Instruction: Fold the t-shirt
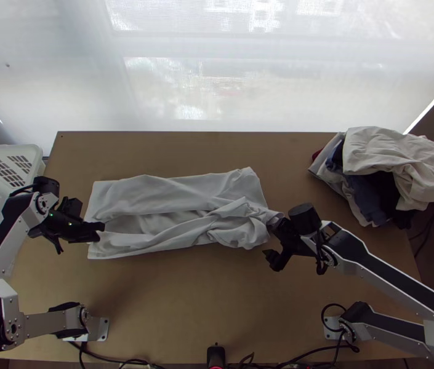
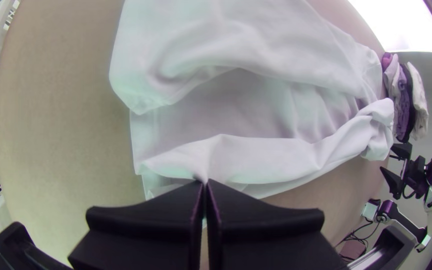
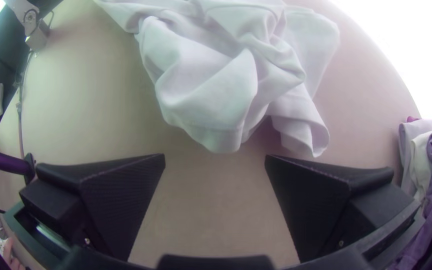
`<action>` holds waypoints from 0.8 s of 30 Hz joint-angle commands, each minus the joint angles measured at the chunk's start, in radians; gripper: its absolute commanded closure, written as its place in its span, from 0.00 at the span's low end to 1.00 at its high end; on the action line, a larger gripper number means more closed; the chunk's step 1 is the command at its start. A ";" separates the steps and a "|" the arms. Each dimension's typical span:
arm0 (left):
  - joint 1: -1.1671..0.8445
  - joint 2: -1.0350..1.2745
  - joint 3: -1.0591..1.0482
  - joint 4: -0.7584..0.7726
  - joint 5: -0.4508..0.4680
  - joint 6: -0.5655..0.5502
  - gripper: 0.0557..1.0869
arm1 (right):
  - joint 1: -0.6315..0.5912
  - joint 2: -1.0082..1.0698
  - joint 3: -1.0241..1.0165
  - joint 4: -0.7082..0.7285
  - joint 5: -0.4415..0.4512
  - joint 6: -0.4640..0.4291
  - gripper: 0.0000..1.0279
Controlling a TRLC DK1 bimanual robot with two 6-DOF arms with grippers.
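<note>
The white t-shirt (image 1: 173, 215) lies across the table as a long strip, its two long sides turned inward and its right end bunched. At its left end is my left gripper (image 1: 101, 232); in the left wrist view the left gripper (image 2: 205, 184) is shut on the cloth's near edge. Beside the bunched right end stands my right gripper (image 1: 271, 241). In the right wrist view the right gripper (image 3: 215, 157) is open, with bare table between its fingers and the bunched t-shirt (image 3: 216, 85) just beyond them.
A heap of clothes (image 1: 395, 163) lies at the table's back right corner. A white slotted basket (image 1: 7, 178) stands off the left edge. Cables (image 1: 290, 363) run along the near edge beside a small black device (image 1: 215, 355).
</note>
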 commanded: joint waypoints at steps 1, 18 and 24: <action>0.000 -0.010 -0.007 -0.001 -0.001 0.002 0.97 | 0.007 0.077 0.016 0.085 -0.001 0.013 0.12; 0.002 -0.025 -0.013 -0.004 -0.001 0.004 0.97 | 0.038 0.015 0.094 0.073 -0.001 0.016 0.97; 0.018 -0.067 -0.013 -0.033 -0.001 0.016 0.97 | 0.036 -0.078 0.102 -0.020 0.001 0.014 0.97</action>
